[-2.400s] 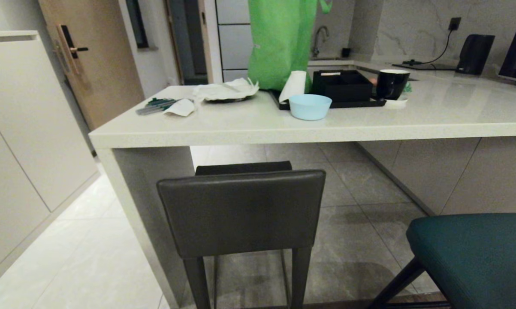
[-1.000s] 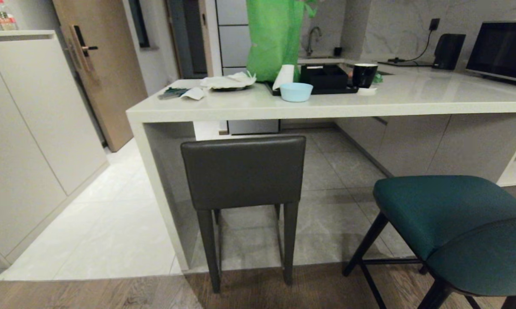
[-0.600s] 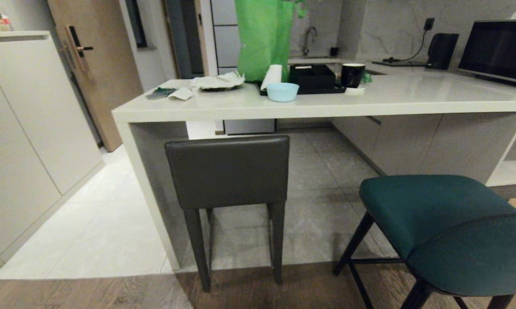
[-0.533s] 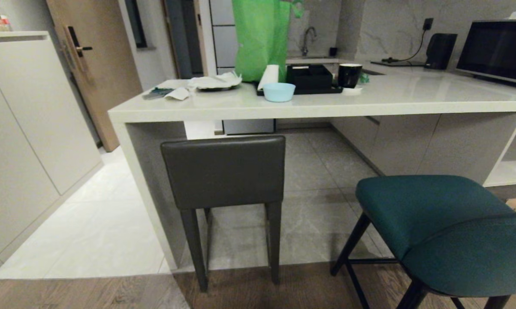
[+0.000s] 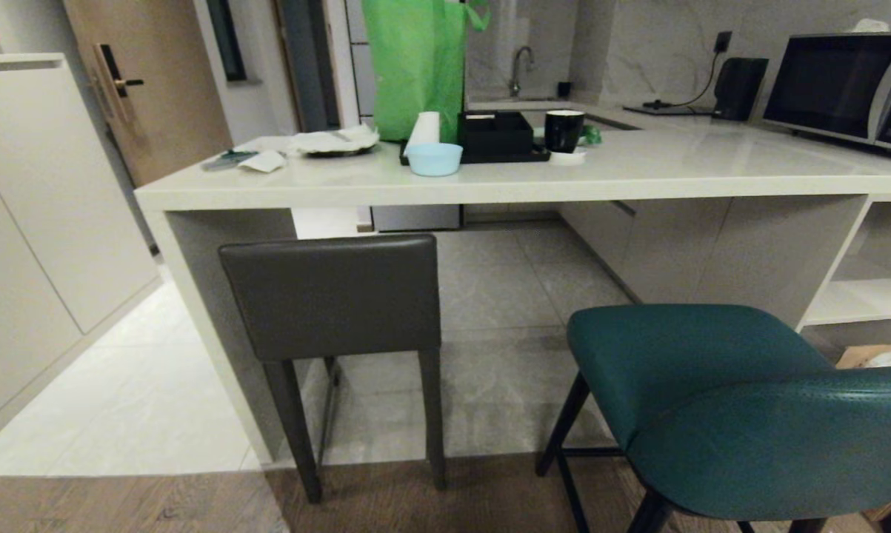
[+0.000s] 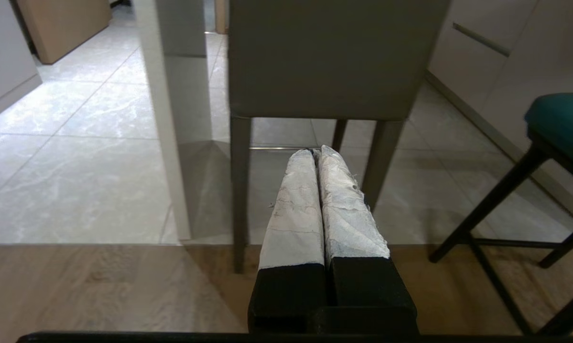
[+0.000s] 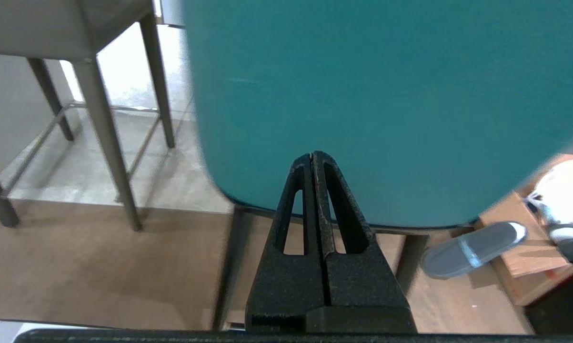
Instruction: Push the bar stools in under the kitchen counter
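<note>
From where I stand, the grey stool [image 5: 330, 296] looks dealt with: its seat is tucked under the overhanging end of the desk [image 5: 489, 194], its low back just below the slab's thick edge and its rear legs at the line where the tile meets the wood floor. The teal stool [image 5: 719, 400] is the one left; it stands out on the wood floor, well clear of the desk's edge, with its curved back toward the robot. So I judge the step in hand to be lining up behind that second stool. The next move, I'd say, calls for getting squarely behind the teal back, setting a gripper flat against the padding and driving forward so the seat slides into the gap beside the grey one, watching that the black legs do not catch at the floor seam or swing into the neighbour. Neither arm shows from the head camera. The left gripper [image 6: 317, 151] points level at the space below the grey stool's back, its white-wrapped fingers [image 6: 296, 200] pressed together on nothing. The right gripper [image 7: 312, 155] points at the teal back from close behind; its black fingers are shut too, empty, and I cannot tell whether the tips touch the padding.
</note>
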